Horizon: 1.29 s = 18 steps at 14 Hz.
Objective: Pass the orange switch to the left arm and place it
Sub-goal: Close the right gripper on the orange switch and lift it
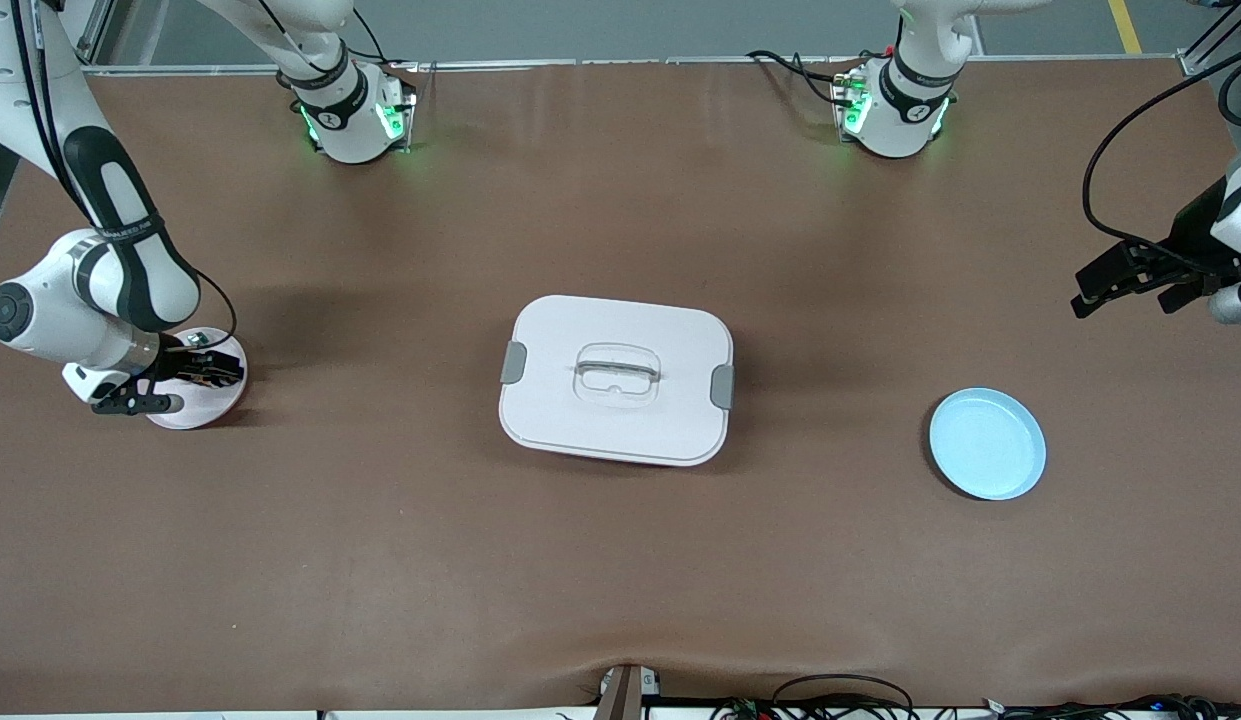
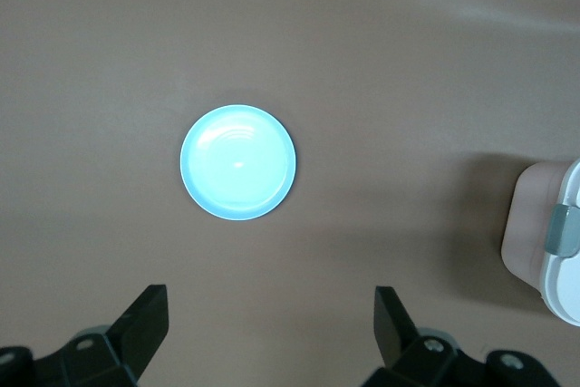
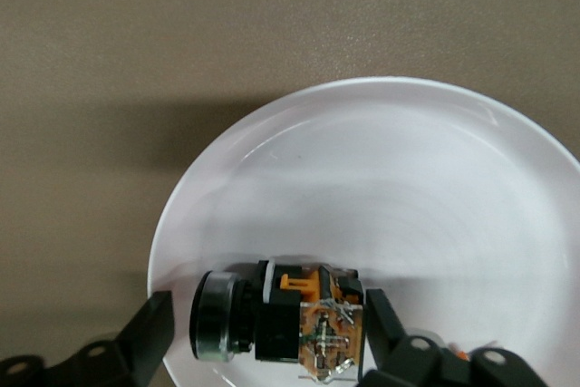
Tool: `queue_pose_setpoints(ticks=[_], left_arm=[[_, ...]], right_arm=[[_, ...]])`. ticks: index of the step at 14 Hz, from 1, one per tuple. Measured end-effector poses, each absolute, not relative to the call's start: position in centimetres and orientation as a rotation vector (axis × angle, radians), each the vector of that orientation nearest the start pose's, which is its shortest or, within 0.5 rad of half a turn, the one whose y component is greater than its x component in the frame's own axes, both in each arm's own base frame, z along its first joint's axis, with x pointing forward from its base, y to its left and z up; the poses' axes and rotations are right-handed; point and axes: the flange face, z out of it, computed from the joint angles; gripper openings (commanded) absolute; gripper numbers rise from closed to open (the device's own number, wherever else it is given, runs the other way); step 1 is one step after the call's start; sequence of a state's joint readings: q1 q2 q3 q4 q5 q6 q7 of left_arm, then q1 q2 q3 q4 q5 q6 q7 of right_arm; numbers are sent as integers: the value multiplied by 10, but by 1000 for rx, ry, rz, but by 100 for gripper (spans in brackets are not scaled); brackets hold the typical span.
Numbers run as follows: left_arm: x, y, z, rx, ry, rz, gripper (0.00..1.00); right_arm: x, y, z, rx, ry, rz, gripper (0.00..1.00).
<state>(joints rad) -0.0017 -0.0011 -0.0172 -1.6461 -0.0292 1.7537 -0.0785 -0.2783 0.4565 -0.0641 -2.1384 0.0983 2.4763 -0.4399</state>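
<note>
white plate (image 3: pixel 381 169): orange switch (image 3: pixel 272 314) | blue plate (image 1: pixel 987 444): bare | box (image 1: pixel 616 379): lidded

In the front view the right claw (image 1: pixel 165 385) hides the orange switch (image 3: pixel 276 314); the frame edge crops the left arm (image 1: pixel 1235 215).
</note>
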Motion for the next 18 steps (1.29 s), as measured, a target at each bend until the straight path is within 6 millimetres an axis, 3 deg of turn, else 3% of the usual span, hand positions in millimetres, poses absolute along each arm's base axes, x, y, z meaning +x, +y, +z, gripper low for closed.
queue_pose_setpoints(ticks=[1, 7, 9, 11, 16, 18], left_arm=[[570, -13, 606, -3170, -100, -169, 100], [571, -14, 605, -3170, -100, -168, 100], [571, -14, 605, -3170, -99, -168, 100], [571, -14, 606, -3170, -98, -169, 100], [571, -15, 609, -3170, -95, -179, 100], [571, -15, 609, -3170, -95, -180, 100]], right_arm=[[525, -188, 179, -3068, -33, 150, 0], [526, -189, 181, -3051, -23, 180, 0], [533, -190, 193, -3023, -18, 227, 0], [544, -191, 219, -2993, -16, 274, 0], [572, -184, 306, -2946, 88, 364, 0], [579, -178, 324, -2936, 133, 397, 0]])
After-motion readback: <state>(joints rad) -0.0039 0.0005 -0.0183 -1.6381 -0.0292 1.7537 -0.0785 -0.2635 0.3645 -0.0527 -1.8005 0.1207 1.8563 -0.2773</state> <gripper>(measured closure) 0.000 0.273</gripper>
